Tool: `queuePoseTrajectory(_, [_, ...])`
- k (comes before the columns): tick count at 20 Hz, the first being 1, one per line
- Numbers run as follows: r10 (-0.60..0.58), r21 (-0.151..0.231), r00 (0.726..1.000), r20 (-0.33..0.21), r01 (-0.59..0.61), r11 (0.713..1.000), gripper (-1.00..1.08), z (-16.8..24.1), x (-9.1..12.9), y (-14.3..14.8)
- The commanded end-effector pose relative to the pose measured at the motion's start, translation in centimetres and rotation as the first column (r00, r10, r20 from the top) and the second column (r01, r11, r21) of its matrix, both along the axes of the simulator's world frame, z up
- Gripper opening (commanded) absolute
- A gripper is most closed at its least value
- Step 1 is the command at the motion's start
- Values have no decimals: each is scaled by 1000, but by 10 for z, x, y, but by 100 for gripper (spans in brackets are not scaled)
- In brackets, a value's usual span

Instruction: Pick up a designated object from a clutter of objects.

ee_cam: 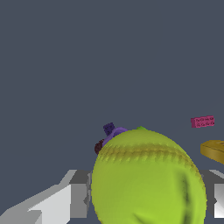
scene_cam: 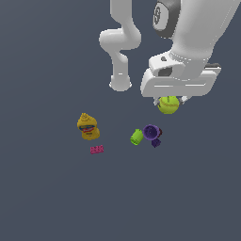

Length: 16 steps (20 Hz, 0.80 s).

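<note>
The yellow-green ball (scene_cam: 168,104) with a curved seam sits between the fingers of my gripper (scene_cam: 168,100), which is shut on it. In the wrist view the ball (ee_cam: 146,179) fills the space between the grey fingers (ee_cam: 57,203). It seems to hang above the floor, clear of the clutter. The clutter lies just past it: a purple cup (scene_cam: 150,131), a green cup (scene_cam: 136,137), a dark maroon piece (scene_cam: 159,132) and a small purple piece (scene_cam: 156,142).
A yellow bottle (scene_cam: 87,127) and a pink brick (scene_cam: 97,149) lie at the exterior view's left; both also show in the wrist view, the bottle (ee_cam: 213,150) and the brick (ee_cam: 202,121). The arm's base (scene_cam: 120,82) stands behind.
</note>
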<state>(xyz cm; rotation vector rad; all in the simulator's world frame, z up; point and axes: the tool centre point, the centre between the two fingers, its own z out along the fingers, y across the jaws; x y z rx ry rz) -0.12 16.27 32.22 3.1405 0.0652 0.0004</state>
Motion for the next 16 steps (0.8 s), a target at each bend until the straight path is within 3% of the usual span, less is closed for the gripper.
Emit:
queuePoseTrajectory(1, [0, 0, 1000, 0, 0, 1000, -100, 23, -2, 3])
queuePoseTrajectory(8, [-1, 0, 1000, 0, 1, 1000, -100, 65, -3, 9])
queuePoseTrajectory(16, [-1, 0, 1000, 0, 1, 1000, -100, 80, -3, 12])
